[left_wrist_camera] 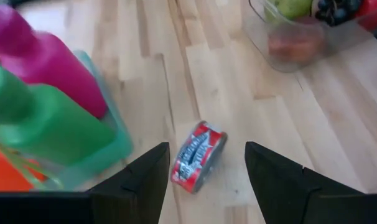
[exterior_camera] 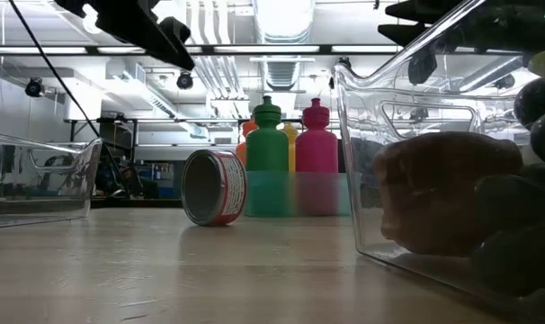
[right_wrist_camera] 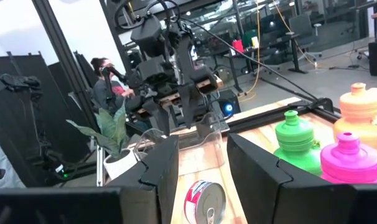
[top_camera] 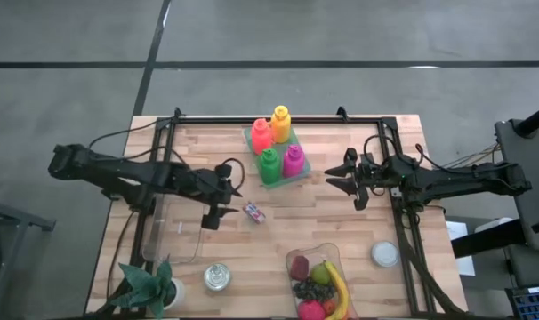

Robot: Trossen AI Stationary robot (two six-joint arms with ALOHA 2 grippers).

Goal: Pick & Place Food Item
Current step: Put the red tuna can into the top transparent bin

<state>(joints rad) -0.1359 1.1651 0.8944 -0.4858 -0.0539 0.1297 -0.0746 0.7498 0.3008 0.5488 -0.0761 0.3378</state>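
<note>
The small red can (top_camera: 253, 212) lies on its side on the wooden table (top_camera: 341, 222), just ahead of the left gripper (top_camera: 223, 195) and slightly to one side of it, not touching either finger. That gripper hangs above the table with its two fingers spread wide apart and nothing between them; from its wrist camera the can (left_wrist_camera: 198, 156) shows in the gap between the dark fingers (left_wrist_camera: 139, 180), label up and one end turned toward the gripper.

The right gripper (top_camera: 348, 180) waits across the table, well apart from the can, its fingers also apart and empty. From its wrist camera the can (right_wrist_camera: 204, 200) lies ahead between the fingers, with the left arm beyond it.

Between the two grippers, toward the far edge, stands a teal tray (top_camera: 298, 172) holding four bottles: green (top_camera: 269, 165), magenta (top_camera: 293, 161), red-pink (top_camera: 261, 135) and yellow (top_camera: 280, 124). Nearer the front edge, a clear tub of fruit (top_camera: 320, 284) sits beyond the can from the left gripper, with a banana (top_camera: 338, 287) in it. A potted plant (top_camera: 149, 284) stands at the front corner on the left arm's side
</note>
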